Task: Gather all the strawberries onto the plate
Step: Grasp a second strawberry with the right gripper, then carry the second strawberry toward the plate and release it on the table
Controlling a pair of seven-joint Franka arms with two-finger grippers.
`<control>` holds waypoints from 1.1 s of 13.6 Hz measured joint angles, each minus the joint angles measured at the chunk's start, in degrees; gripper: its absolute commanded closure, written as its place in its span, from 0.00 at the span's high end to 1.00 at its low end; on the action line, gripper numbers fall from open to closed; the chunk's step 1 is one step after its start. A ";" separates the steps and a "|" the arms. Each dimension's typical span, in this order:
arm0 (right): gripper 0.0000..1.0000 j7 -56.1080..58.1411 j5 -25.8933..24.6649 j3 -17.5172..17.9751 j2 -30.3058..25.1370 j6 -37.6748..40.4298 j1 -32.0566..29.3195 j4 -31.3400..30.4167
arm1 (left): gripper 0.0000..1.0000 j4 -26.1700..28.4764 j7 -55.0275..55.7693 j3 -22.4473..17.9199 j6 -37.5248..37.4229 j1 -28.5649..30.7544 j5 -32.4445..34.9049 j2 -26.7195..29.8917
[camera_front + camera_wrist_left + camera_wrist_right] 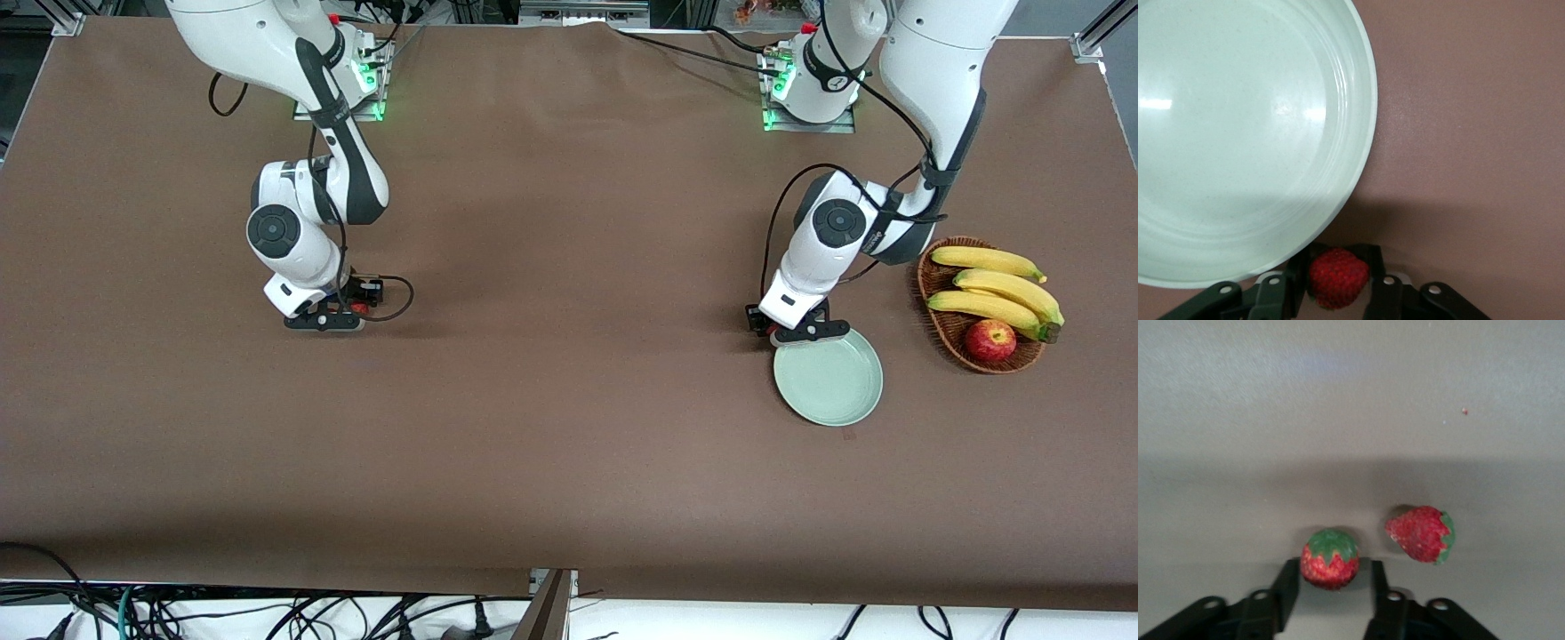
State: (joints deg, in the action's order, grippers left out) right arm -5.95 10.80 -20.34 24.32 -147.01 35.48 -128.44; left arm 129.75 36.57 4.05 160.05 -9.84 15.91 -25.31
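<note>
Toward the right arm's end of the table, the right gripper (pixel 325 318) is down at the cloth, its fingers (pixel 1286 587) set close on either side of an upright strawberry (pixel 1329 558); they are still closing, and it is not gripped yet. A second strawberry (pixel 1422 533) lies on its side just beside it, apart from the fingers. Risk here: a lift with a loose hold would let the berry slip out and roll, and any sideways drift could knock the neighbouring berry away. Toward the left arm's end, the left gripper (pixel 803 332) sits at the plate's (pixel 829 391) rim on the edge away from the front camera, closing around a third strawberry (pixel 1338 277). In the left wrist view that berry sits just outside the rim (pixel 1368 127), over bare cloth rather than over the dish. Letting go now would likely drop it on the table or bounce it off the rim; the gripper needs to move in over the plate first. A low approach could also catch the rim and shove or tip the plate toward the wicker basket (pixel 942 333) of bananas (pixel 996 289) and the apple (pixel 989 340) near it.
</note>
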 measured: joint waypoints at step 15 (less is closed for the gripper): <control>0.19 -38.86 0.14 18.69 15.51 13.43 3.80 42.87 | 0.23 -15.38 -10.30 1.94 -27.64 4.69 0.20 2.31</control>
State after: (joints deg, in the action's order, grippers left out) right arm -44.81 10.95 -1.65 39.84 -133.58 39.29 -85.57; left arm 114.38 26.28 5.99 132.41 -5.14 16.11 -23.00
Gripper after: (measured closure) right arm 0.683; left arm 0.652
